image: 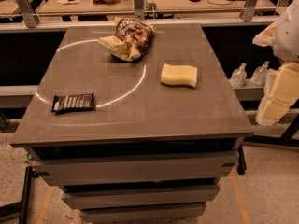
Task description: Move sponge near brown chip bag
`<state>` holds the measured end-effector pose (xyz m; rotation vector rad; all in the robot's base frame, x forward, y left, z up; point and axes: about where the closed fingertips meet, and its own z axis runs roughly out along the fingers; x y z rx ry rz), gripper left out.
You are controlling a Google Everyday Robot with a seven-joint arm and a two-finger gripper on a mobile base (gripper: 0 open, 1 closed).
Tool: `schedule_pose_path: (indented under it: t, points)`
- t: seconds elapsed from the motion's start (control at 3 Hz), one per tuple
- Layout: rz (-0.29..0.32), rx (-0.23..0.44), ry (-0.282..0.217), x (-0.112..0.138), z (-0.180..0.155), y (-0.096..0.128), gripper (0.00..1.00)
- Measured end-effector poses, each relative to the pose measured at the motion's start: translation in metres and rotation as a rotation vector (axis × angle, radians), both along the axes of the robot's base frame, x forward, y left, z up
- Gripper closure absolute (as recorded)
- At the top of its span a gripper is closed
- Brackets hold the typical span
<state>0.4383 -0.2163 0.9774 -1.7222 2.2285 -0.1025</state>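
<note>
The pale yellow sponge (179,75) lies flat on the grey table (140,118), right of the middle. The brown chip bag (129,38) lies crumpled near the far edge, its pale yellow parts facing left, about a hand's width up and left of the sponge. My arm shows at the right edge of the view, off the table. My gripper (267,34) is up there, to the right of and above the sponge, touching nothing.
A flat dark bar wrapper (73,102) lies at the table's front left. A white curved line crosses the tabletop. Two small bottles (247,73) stand on a low shelf to the right. A cluttered desk runs behind the table.
</note>
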Motion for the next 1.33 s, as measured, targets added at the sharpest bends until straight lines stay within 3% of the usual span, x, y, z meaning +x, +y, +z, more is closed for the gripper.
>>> schedule_pose_path:
  t: [0.67, 1.33]
  points:
    - [0.008, 0.022, -0.002, 0.006, 0.002, 0.002, 0.0]
    - [0.051, 0.174, -0.001, 0.071, -0.004, 0.014, 0.0]
